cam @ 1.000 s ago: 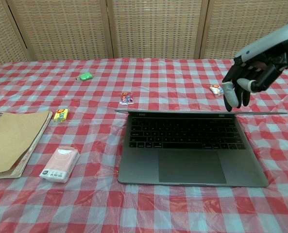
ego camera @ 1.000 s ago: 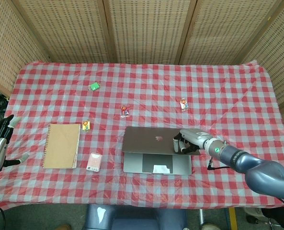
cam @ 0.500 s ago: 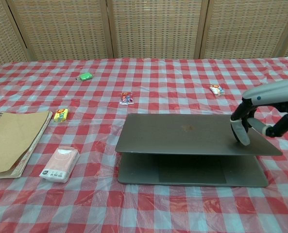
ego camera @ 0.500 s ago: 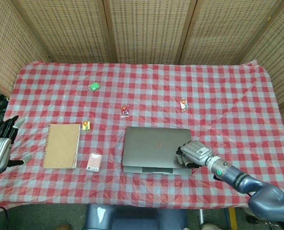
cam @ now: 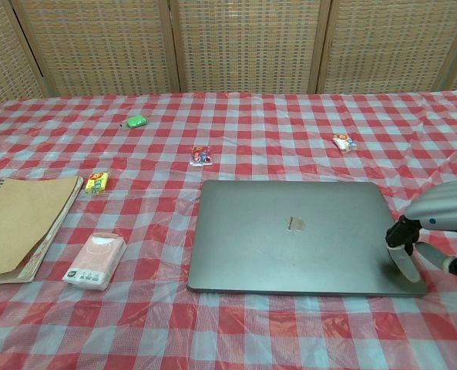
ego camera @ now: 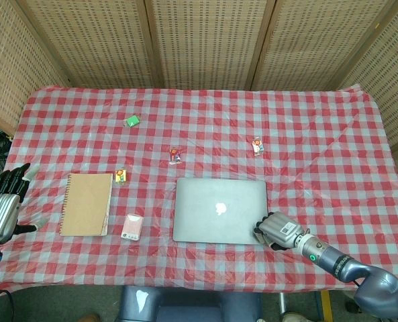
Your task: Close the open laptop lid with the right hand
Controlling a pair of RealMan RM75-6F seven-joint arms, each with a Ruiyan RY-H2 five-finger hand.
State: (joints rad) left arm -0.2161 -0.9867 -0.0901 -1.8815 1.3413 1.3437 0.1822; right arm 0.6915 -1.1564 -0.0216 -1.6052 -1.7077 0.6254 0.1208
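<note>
Table under the red-check cloth (ego camera: 319,134), biggest item on it is the laptop (ego camera: 219,209), sitting near the front edge, a bit right of centre. Lid is down flat on the base in both views, no gap visible along the front edge from the chest view, logo facing up. So I'd call the closing itself done; what's left looks like just lifting the hand clear. Right hand (ego camera: 276,230) is at the laptop's front right corner, fingers (cam: 404,262) bent downward with the tips on the lid near that corner, holding nothing. Whether it presses or only touches, can't tell. Left hand (ego camera: 3,202) is well off at the left table edge, fingers spread, holding nothing, not involved. Next down in size: brown spiral notebook (ego camera: 86,203) left of the laptop, well apart from it. Pink tissue pack (ego camera: 131,227) lies between notebook and laptop, near the notebook's front right corner. Small stuff: yellow wrapped sweet (ego camera: 121,176) just beside the notebook's far right corner, red wrapped sweet (ego camera: 176,155) behind the laptop, another red-orange one (ego camera: 256,145) further right, green one (ego camera: 132,121) far back left. None of it touches the laptop.
</note>
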